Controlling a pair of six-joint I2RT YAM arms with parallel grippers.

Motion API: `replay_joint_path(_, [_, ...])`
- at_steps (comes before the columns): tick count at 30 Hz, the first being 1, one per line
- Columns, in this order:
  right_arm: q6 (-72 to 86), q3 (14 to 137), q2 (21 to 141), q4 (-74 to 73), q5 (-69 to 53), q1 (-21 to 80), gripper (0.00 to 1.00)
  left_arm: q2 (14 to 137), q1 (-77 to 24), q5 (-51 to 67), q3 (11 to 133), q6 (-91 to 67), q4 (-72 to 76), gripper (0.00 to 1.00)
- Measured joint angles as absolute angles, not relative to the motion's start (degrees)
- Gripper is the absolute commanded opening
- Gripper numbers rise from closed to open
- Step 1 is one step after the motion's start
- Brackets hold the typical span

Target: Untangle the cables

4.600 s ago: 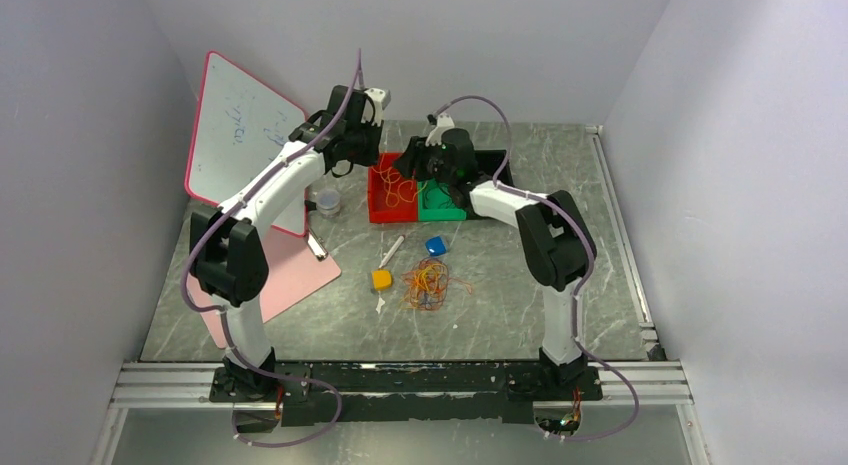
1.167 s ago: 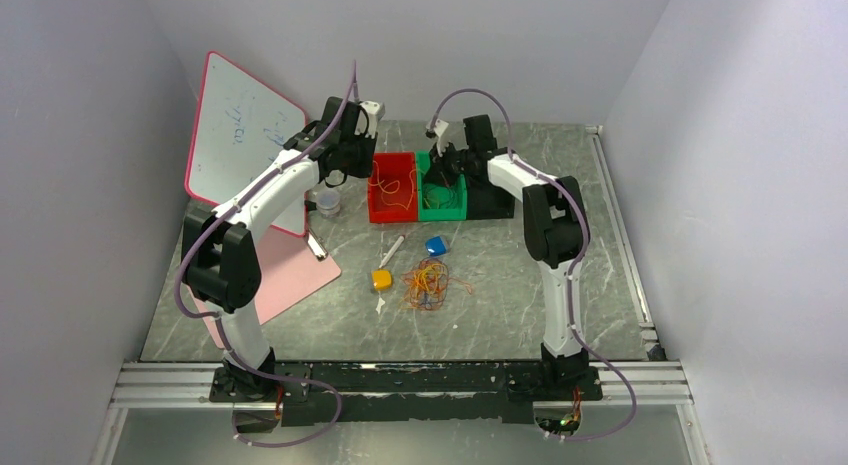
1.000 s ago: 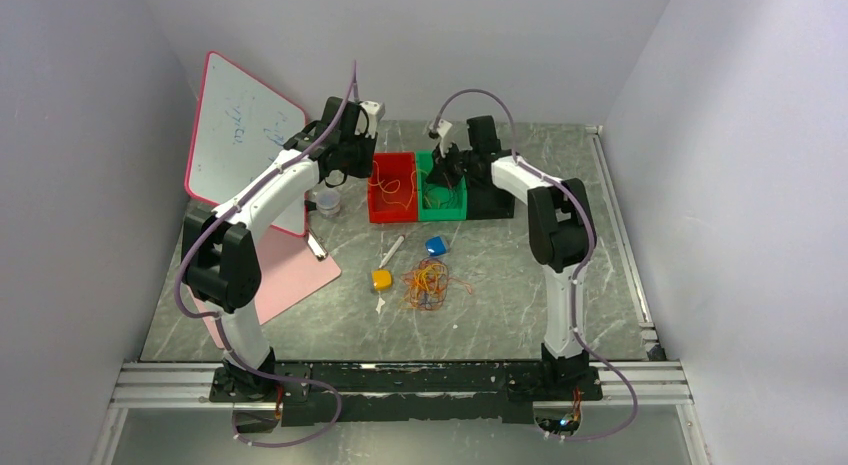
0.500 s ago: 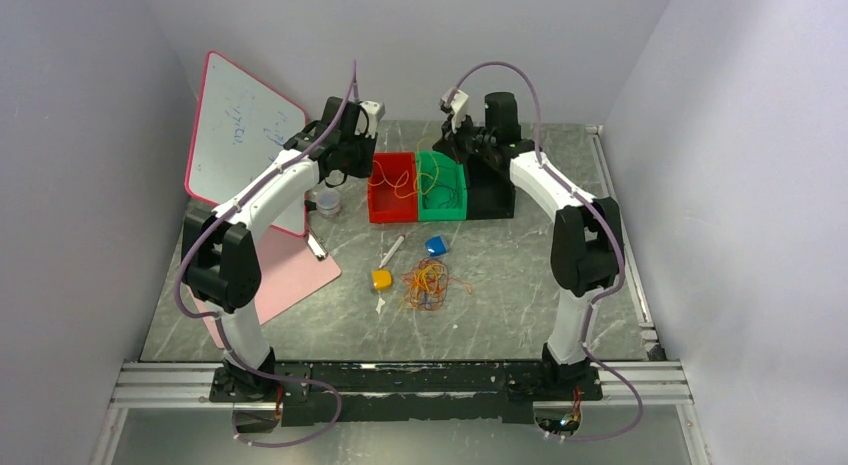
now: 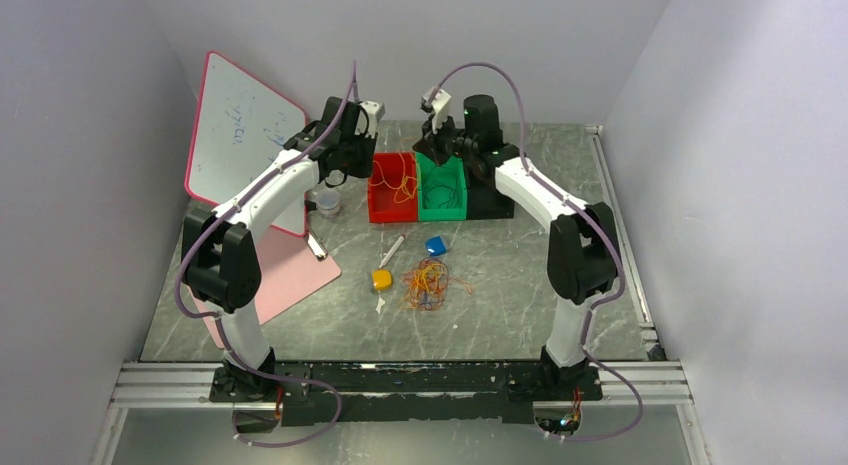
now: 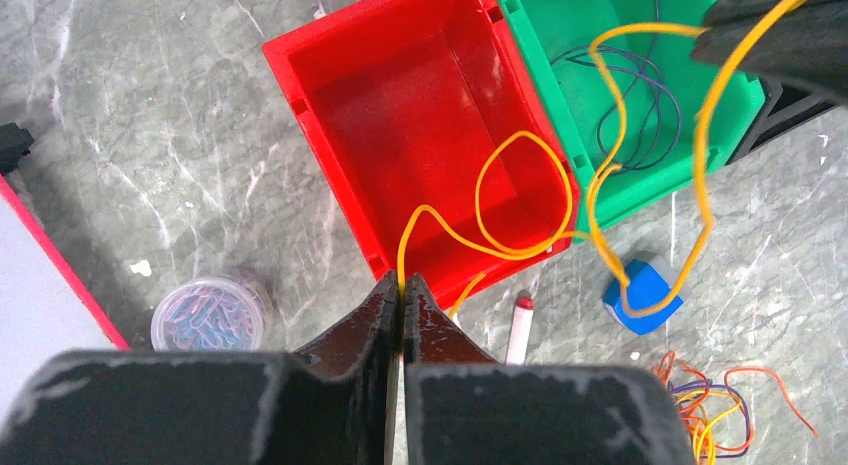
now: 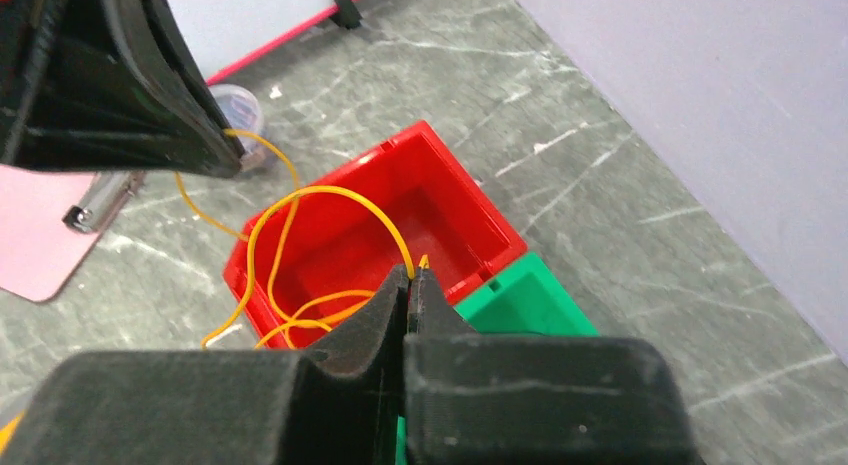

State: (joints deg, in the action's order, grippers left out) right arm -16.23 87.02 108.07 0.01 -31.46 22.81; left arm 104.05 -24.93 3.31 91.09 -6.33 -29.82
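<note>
Plastic, wire and a stone-look top

The glossy red moulded-plastic bin (image 6: 400, 95) has smooth, light-catching walls; the green plastic bin (image 6: 560, 25) touching it shines alike; the grey, white-veined, stone-look table (image 6: 150, 115) around it has a dull sheen; the thin yellow cable (image 6: 479, 190) over it looks smooth and plastic-coated; the left gripper (image 6: 402, 282) is matt black, scuffed pale at its base; near the red bin stands a clear plastic jar (image 6: 212, 313).

No legible text anywhere; the blue marks on the whiteboard (image 5: 243, 135) cannot be read.
</note>
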Motion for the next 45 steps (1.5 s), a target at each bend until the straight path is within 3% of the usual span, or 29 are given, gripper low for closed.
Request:
replay_joint_path(13, [-8.64, 94.02, 120.05, 5.69, -26.89, 27.51, 0.01, 104.03, -24.93, 3.27, 90.43, -6.52, -29.76, 0.07])
replay_joint_path(18, [-6.98, 94.5, 124.95, 5.3, -24.49, 27.44, 0.27, 104.03, -24.93, 3.25, 89.95, -6.59, -29.8, 0.07])
replay_joint_path(22, [-6.44, 94.43, 125.16, 5.26, -22.59, 27.33, 0.36, 104.03, -24.93, 3.22, 89.95, -6.83, -29.8, 0.07])
replay_joint_path(30, [-6.87, 89.56, 117.8, 6.31, -17.74, 27.27, 0.42, 104.05, -24.93, 3.22, 90.15, -6.92, -29.85, 0.07])
replay_joint_path(45, [1.34, 62.3, 93.45, 13.56, -13.91, 26.33, 0.42, 114.89, -24.95, 6.15, 102.04, -7.55, -29.82, 0.07])
